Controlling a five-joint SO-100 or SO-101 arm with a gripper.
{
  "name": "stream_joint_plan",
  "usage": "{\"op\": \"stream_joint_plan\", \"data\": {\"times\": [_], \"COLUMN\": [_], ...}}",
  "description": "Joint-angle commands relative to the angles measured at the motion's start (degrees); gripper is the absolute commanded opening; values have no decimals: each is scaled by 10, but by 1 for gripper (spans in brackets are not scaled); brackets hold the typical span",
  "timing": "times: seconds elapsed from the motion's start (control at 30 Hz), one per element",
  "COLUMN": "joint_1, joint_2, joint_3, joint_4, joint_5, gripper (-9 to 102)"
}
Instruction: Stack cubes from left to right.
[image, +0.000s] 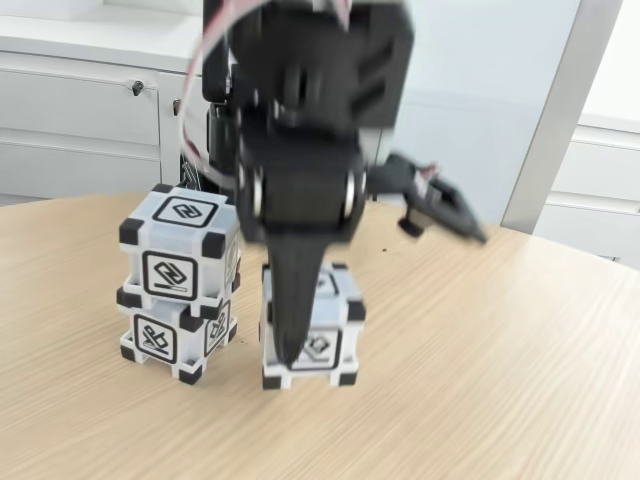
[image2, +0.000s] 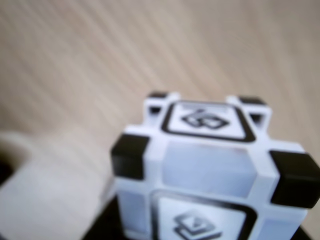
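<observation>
Two white cubes with black corners stand stacked at the left of the fixed view, the upper cube sitting slightly askew on the lower cube. A third cube rests on the wooden table just right of the stack. My black gripper reaches down over this third cube, one finger lying across its front face and the other hidden behind it. In the wrist view the same cube looms close, with a black finger under its near edge. The arm is blurred.
White cabinets stand behind the table's curved far edge. A black part of the arm juts out at the right. Bare tabletop stretches to the right and front. A pale blurred shape sits at the lower left of the wrist view.
</observation>
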Motion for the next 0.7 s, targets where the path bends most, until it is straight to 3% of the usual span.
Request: {"op": "stream_joint_plan", "data": {"times": [0.0,0.67], "joint_1": [5,7], "joint_2": [102,425], "joint_3": [-15,-15], "joint_4": [4,6], "joint_5": [-15,-84], "gripper": [1,0]}}
